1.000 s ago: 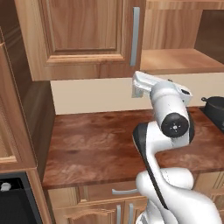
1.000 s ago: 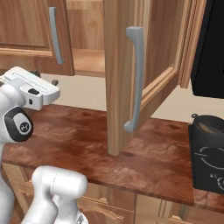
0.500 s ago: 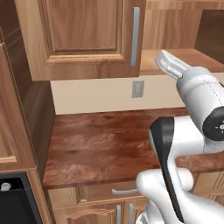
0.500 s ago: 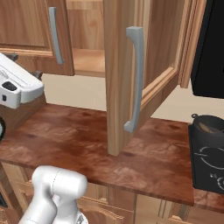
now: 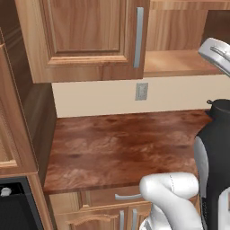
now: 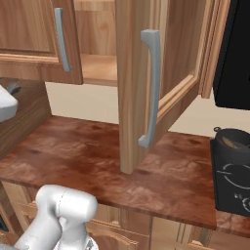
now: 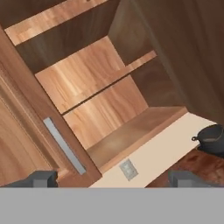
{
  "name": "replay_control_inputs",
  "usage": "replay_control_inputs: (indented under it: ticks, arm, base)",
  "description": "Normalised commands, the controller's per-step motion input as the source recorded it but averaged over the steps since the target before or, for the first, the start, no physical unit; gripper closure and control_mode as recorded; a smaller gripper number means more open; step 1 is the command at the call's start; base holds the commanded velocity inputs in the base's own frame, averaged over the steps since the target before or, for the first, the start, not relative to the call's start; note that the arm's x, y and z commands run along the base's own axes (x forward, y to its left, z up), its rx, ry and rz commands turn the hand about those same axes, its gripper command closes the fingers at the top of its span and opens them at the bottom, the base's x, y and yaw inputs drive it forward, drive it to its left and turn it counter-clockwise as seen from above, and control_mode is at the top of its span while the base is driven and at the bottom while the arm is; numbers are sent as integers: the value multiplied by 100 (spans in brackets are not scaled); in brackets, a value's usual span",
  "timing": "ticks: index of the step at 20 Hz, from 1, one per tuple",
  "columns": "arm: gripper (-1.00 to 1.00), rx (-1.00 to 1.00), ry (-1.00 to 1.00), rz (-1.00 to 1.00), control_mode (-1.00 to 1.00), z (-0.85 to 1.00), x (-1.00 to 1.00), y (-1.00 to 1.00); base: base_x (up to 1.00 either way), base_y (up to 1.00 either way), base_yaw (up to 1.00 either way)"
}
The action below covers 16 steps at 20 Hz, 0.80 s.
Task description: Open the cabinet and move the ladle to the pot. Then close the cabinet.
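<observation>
Cabinet [image 6: 29, 29]: one door [image 6: 132, 93] hangs wide open, swung out over the bench [image 6: 73, 161]; the other door [image 5: 85, 36] is shut. The lower shelf [image 7: 131, 133] looks bare in the hand view.

Ladle [image 6: 228, 142]: we read the brown sliver inside the pot [image 6: 235, 141] as its bowl end, but it's too small to be sure. If so, the move is done and only the closing is left.

Tool [image 7: 113, 179] is up in front of the open compartment, tips spread wide, holding nothing.

Handling, our call: the open door is a rigid panel on hinges, so it only moves along its arc. Its bar handle [image 6: 150, 88] is slim and smooth and could slip. We'd push flat on the panel face near the handle edge, away from the hinges, and follow the arc.

Risk: clipping the door edge on approach.
</observation>
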Motion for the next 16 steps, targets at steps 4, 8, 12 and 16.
replay_control_inputs:
  ticks: [4,8,12,16]
  arm:
    - [-100,0,1,0,-100,-38,-93,-48]
    - [-100,0,-2,1,-100,-68,-64,-35]
    - [-100,0,-6,2,-100,-65,-30,-24]
    - [-100,0,-4,2,-100,-50,-8,-19]
  base:
    - [0,0,0]
    - [0,0,0]
    - [0,0,0]
    - [0,0,0]
